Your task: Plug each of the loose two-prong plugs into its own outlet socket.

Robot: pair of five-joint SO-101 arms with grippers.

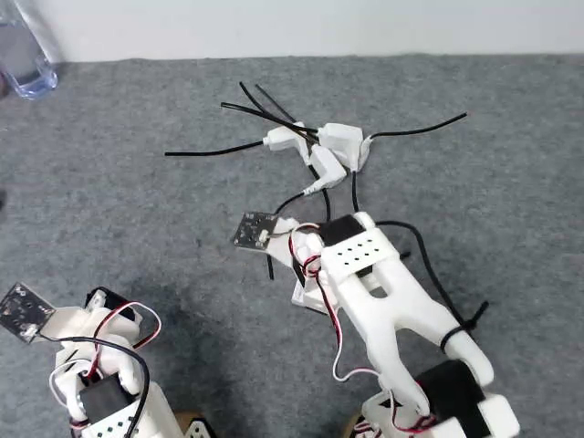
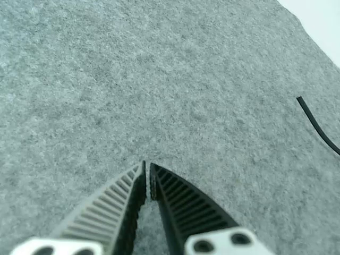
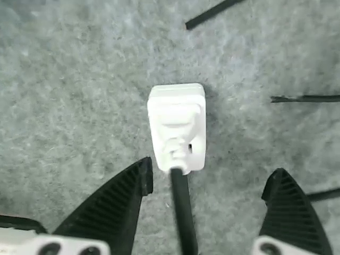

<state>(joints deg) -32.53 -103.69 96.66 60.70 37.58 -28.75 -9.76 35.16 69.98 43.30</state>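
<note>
1. Now, the relation the coming move turns on: the plug (image 3: 177, 127) lies straight ahead of the right gripper (image 3: 211, 172). Its long axis runs along the claw's line of reach, with the blunt end farthest off and the cable (image 3: 182, 212) end nearest.
2. That claw is spread wide and grips nothing. Its fingers stand on either side of the cable, and the plug body sits just past the fingertips, closer to one finger than the other.
3. We take the outlet block (image 1: 342, 141) as our landmark. The right arm (image 1: 383, 283) comes in from the robot's side of the block and stops short of it. So we judge that the plug under its claw lies on that same side, near the block but apart from it.
4. Two other plugs (image 1: 327, 169) lie close against the block, towards the robot and its left. We cannot tell whether either is seated.
5. The left gripper (image 2: 147, 170) is pressed together over bare carpet (image 2: 159, 79). The left arm (image 1: 100, 365) sits well apart from the block, so the right arm is clearly the nearer one.
6. In our judgement, the next move calls for a short advance and a slight sideways shift, so that the fingers close on the plug's body. If they closed on the cable, the plug could swing.
</note>
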